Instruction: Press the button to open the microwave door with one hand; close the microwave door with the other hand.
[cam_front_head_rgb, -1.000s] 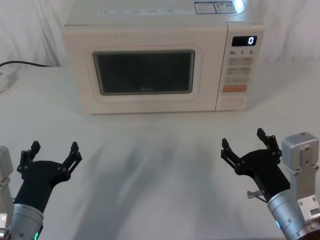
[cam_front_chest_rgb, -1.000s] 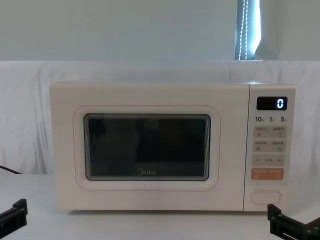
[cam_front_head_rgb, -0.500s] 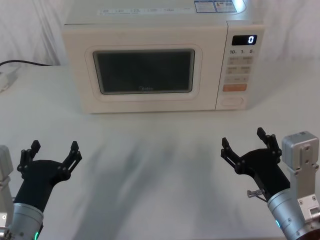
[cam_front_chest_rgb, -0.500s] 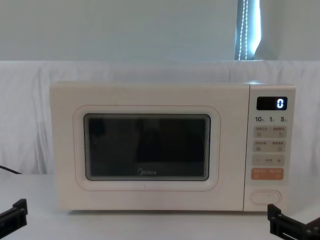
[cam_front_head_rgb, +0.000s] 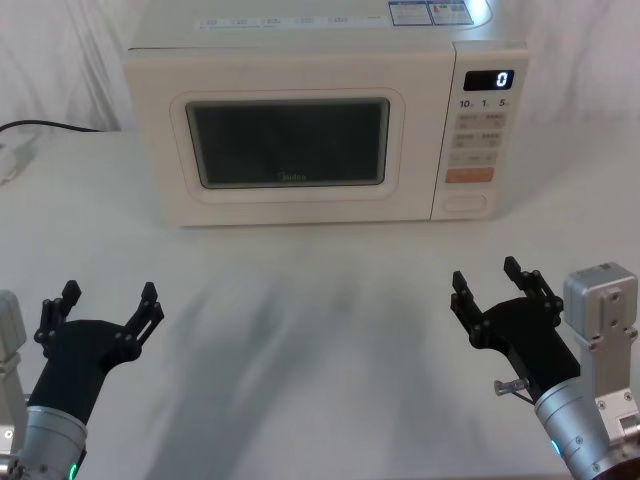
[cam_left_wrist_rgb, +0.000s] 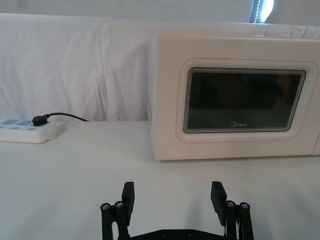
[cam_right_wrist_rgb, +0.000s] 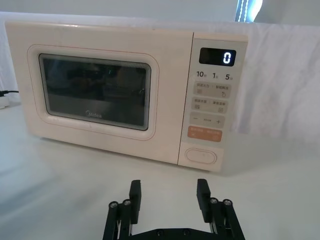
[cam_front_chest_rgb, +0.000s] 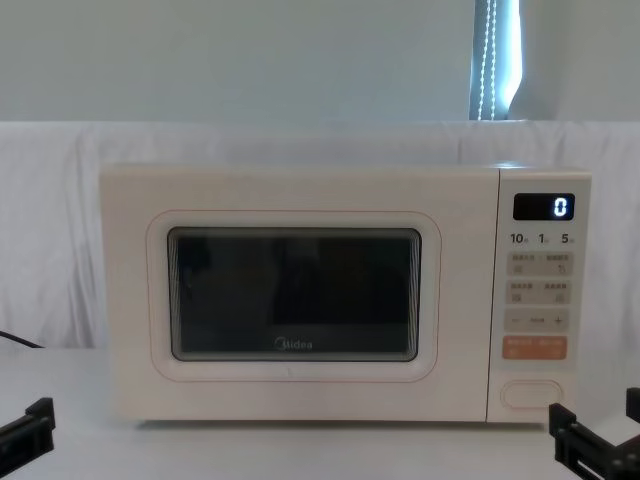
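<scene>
Button (cam_right_wrist_rgb: 201, 155) oval, raised-rimmed (door (cam_right_wrist_rgb: 95, 92) flush)

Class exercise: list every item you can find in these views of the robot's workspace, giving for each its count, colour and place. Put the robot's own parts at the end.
microwave door: 1, cream with dark glass window, shut, front of the oven at the back of the table
button: 1, cream oval, bottom of the keypad panel, right of the door
orange key: 1, orange, just above the button
display: 1, black showing 0, top of the panel
power strip: 1, white with a black plug, on the table left of the oven
table: 1, white
left gripper: 1, black, open, near left
right gripper: 1, black, open, near right, in front of the panel
</scene>
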